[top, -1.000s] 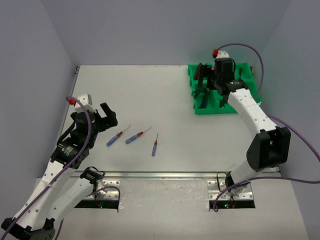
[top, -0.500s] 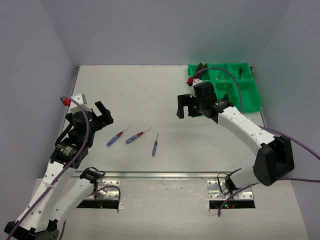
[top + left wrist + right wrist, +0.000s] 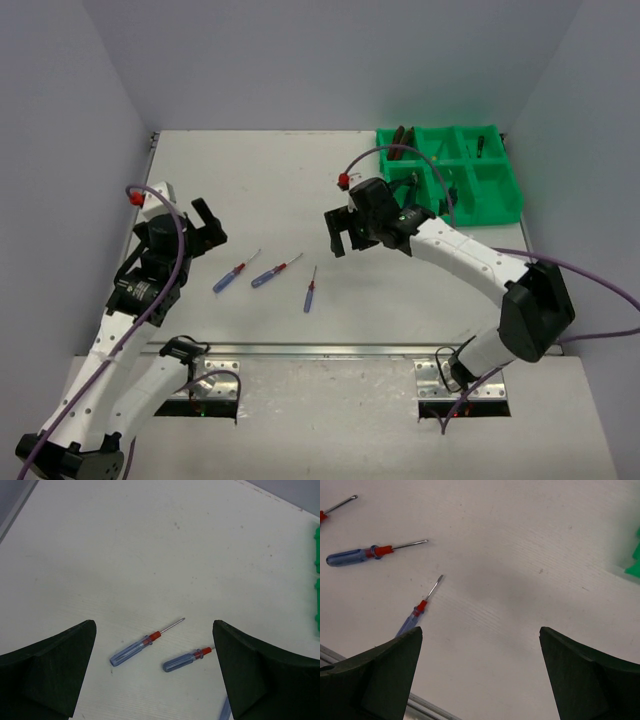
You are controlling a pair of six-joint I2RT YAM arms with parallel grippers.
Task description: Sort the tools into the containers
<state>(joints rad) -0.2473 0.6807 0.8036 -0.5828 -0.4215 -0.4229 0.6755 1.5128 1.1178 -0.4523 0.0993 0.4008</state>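
- The left fingers [image 3: 45, 675] are spread apart and empty; the first screwdriver [image 3: 145, 644] and the second screwdriver [image 3: 189, 660] lie on the surface between them.
- The right fingers [image 3: 370, 680] are spread and empty; the third screwdriver [image 3: 417, 611] lies near one.
- All three screwdrivers lie flat, tips pointing far-right.
- The pale surface [image 3: 300, 180] is walled in grey, with the green tray [image 3: 495, 192] at the far right.

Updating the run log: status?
Left gripper open, empty. Right gripper open, empty. Three screwdrivers loose on table, outside tray. Nothing blocking them.
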